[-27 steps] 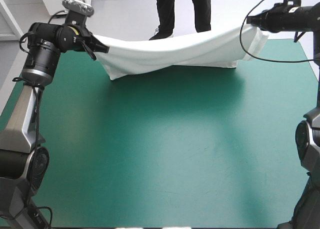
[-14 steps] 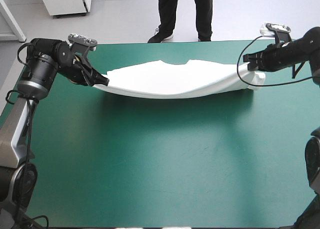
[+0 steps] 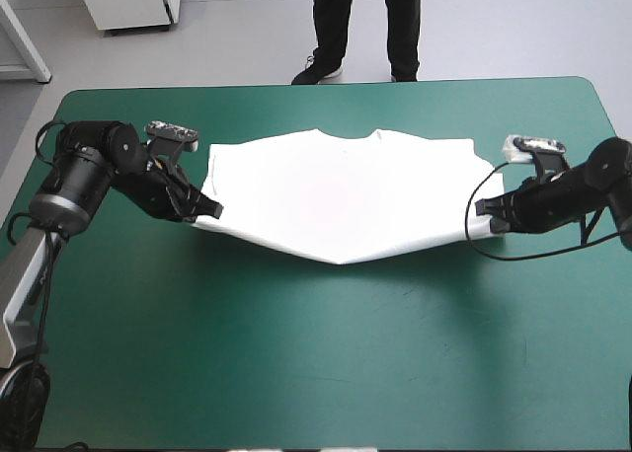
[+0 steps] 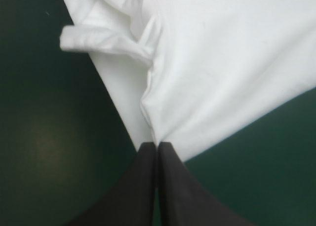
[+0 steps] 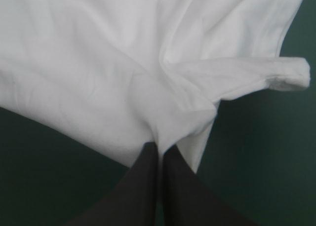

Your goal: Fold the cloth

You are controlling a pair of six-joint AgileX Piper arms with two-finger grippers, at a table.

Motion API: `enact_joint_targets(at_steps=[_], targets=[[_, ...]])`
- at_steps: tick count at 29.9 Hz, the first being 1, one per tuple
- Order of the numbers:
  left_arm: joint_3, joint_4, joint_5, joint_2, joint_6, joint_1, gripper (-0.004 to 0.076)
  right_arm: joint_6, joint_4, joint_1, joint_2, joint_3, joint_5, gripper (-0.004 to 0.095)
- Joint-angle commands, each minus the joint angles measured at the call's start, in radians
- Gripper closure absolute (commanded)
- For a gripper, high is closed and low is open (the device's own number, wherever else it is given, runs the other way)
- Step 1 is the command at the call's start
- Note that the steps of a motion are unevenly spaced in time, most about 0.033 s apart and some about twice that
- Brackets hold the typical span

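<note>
Table [image 3: 326, 373] under teal-green cover, white T-shirt [image 3: 341, 195] stretched across its far half.
The shirt hung from the grippers, its near edge drawn to a point midway between the arms. The left gripper [image 3: 212, 211] pinched one side and the right gripper [image 3: 481, 208] the other, each pair of black fingers pressed almost together on the fabric, a sleeve just beyond.
</note>
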Motion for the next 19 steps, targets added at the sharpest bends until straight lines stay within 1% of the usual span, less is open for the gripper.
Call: enact_joint_targets(at_steps=[1, 6, 10, 12, 15, 16, 17, 19], targets=[[0.059, -0.023, 0.041, -0.085, 0.003, 0.001, 0.0733, -0.013, -0.038, 0.016, -0.075, 0.060, -0.036, 0.0923], [0.167, -0.034, 0.031, -0.120, 0.006, 0.001, 0.0733, -0.013, -0.057, 0.032, -0.097, 0.119, -0.052, 0.0923], [0.215, -0.037, 0.045, -0.126, 0.006, 0.001, 0.0732, 0.013, -0.113, 0.045, -0.099, 0.140, -0.054, 0.0919], [0.228, -0.039, 0.045, -0.126, 0.006, 0.001, 0.0732, 0.013, -0.122, 0.050, -0.099, 0.147, -0.054, 0.0888], [0.239, -0.041, 0.047, -0.126, 0.007, 0.001, 0.0703, 0.013, -0.121, 0.054, -0.099, 0.149, -0.043, 0.0754], [0.239, -0.041, 0.047, -0.126, 0.011, 0.001, 0.0673, 0.015, -0.121, 0.054, -0.099, 0.149, -0.039, 0.0672], [0.239, -0.041, 0.047, -0.126, 0.011, 0.001, 0.0647, 0.027, -0.127, 0.054, -0.099, 0.149, -0.036, 0.0613], [0.239, -0.041, 0.047, -0.130, 0.013, 0.001, 0.0566, 0.043, -0.143, 0.054, -0.102, 0.149, -0.030, 0.0477]])
